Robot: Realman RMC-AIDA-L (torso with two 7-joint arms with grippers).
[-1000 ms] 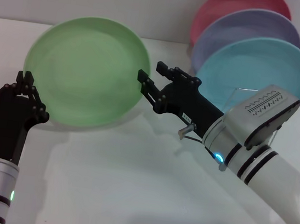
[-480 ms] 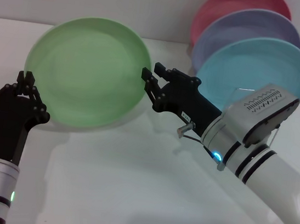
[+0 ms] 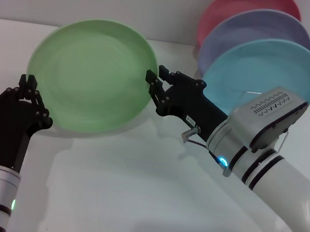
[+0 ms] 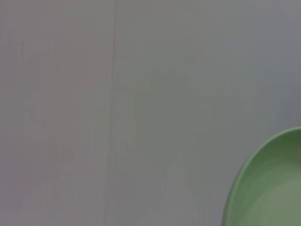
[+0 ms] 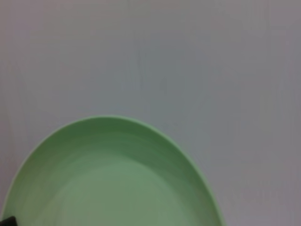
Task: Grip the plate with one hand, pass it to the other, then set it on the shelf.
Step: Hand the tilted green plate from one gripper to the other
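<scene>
Closing on the plate's right rim, the right gripper (image 3: 152, 85) does not yet have its fingers pinched on the light green edge, and over the last second it has stayed in place, so the plate now sits almost where it did before. The plate is tilted, its face turned to the robot, raised off the white desk (image 3: 132, 204) near the far left corner. The left gripper (image 3: 28, 81) has stayed in place; its fingers are pressed together on the plate's lower left rim and hold it. The left wrist view catches only a sliver of green rim against the wall. By my reading the handover to the right arm is still under way, and the arms have yet to start the carry toward the shelf (image 3: 260, 101), whose thin wire shows among the turquoise plate (image 3: 263, 73), lavender plate (image 3: 252, 26) and pink plate (image 3: 244, 2) at the far right.
</scene>
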